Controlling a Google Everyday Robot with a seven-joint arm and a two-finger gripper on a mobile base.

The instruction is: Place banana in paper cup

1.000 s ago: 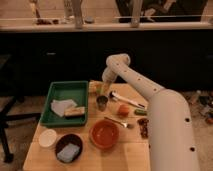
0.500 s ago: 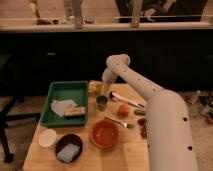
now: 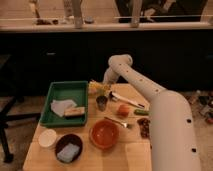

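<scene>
— Looking along the surface [image 3: 131,151], where is the banana [image 3: 94,87]?
— At the back, by the green tray's [image 3: 67,92] far right corner, just beside the gripper [image 3: 102,90]. Whether that is spread or pinching, I cannot tell.
— And the paper cup [image 3: 48,137]?
— Front left, well apart. The metal cup [image 3: 101,103] and the tray lie between, and a dark bowl [image 3: 68,147] sits just beside it.

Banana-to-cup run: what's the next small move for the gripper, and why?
Probably settle the gripper down onto the banana for a grasp: it hangs right at the fruit by the far edge of the table, and the paper cup sits away at the near-left corner, banana not in it.
</scene>
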